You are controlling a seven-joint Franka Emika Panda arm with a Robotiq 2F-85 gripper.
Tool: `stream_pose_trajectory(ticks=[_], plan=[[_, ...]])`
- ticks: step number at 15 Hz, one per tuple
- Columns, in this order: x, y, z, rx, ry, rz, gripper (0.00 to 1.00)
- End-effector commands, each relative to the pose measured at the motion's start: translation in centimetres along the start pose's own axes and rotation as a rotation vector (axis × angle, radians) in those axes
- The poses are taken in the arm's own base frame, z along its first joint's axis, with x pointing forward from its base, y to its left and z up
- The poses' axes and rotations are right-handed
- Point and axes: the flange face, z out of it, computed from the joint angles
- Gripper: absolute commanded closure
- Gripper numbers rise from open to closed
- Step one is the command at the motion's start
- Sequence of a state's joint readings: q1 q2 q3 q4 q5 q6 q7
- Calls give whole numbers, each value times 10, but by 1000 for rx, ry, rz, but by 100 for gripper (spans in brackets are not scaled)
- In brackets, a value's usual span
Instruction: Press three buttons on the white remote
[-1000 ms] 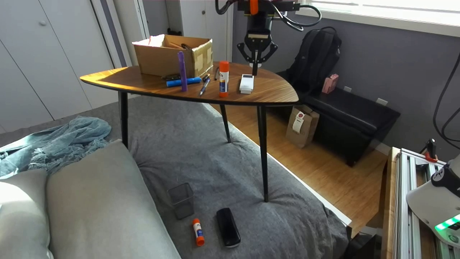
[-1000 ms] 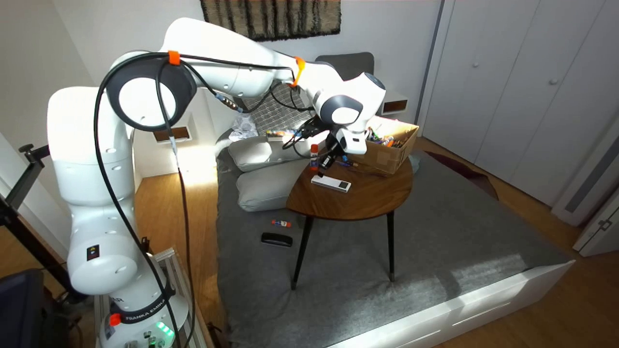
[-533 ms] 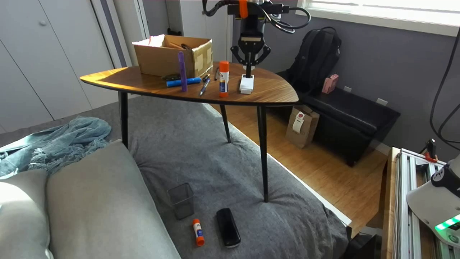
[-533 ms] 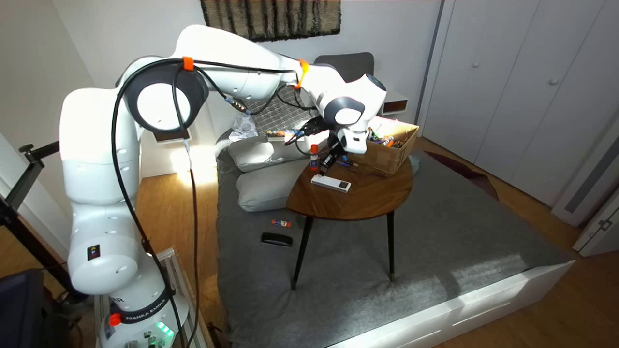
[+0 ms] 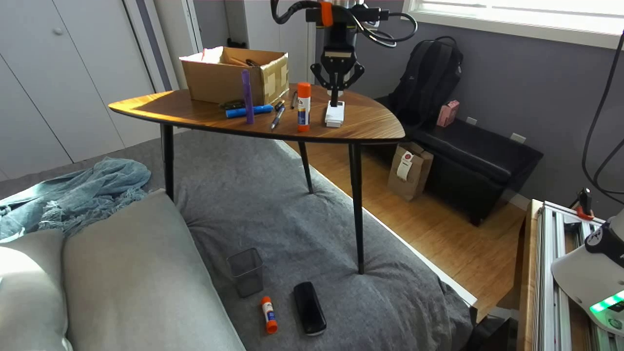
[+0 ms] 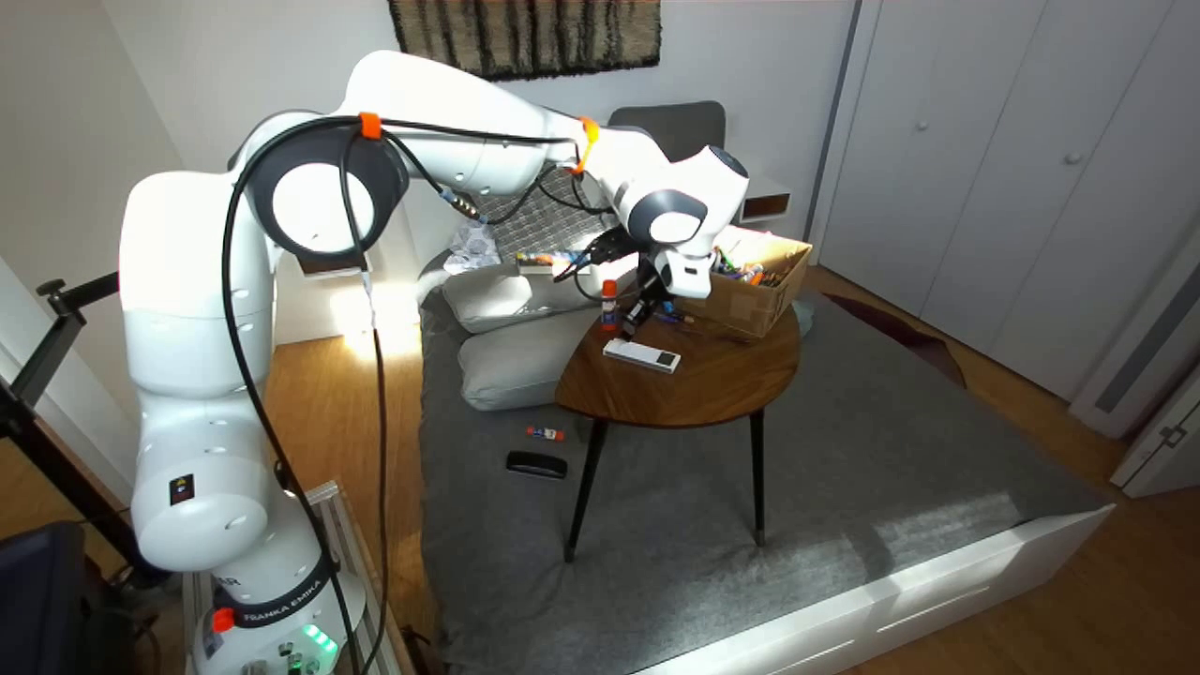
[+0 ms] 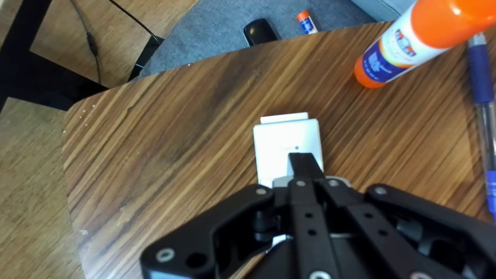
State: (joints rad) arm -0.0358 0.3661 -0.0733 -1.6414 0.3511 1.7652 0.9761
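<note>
The white remote lies flat on the wooden table near its rounded edge; it also shows in an exterior view with a dark patch at one end. My gripper points down over the remote with its black fingertips together and nothing between them. In the wrist view the fingertips are over the remote's white face, just beside a small dark mark. The gripper hides the rest of the remote there. I cannot tell whether the tips touch the surface.
An orange-capped glue stick stands upright beside the remote. A pen, a blue marker, an upright purple marker and a cardboard box are also on the table. A black oblong device lies on the bed below.
In an exterior view my gripper has moved left and slightly down, from beside the remote's far end to over its face. It stayed shut. The remote has not moved.
</note>
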Motion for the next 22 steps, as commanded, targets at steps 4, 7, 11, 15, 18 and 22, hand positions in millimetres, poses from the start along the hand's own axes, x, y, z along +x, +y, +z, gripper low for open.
stream_pose_trajectory(ticks=[4, 7, 11, 15, 18, 22], plan=[[-1, -8, -1, 31, 3, 8, 100], [-1, -9, 1, 32, 4, 11, 100], [0, -11, 6, 36, -3, 10, 100], [2, -13, 12, 35, -12, 10, 100], [2, -14, 16, 30, -8, 10, 100], [3, -14, 18, 33, 4, 10, 100]])
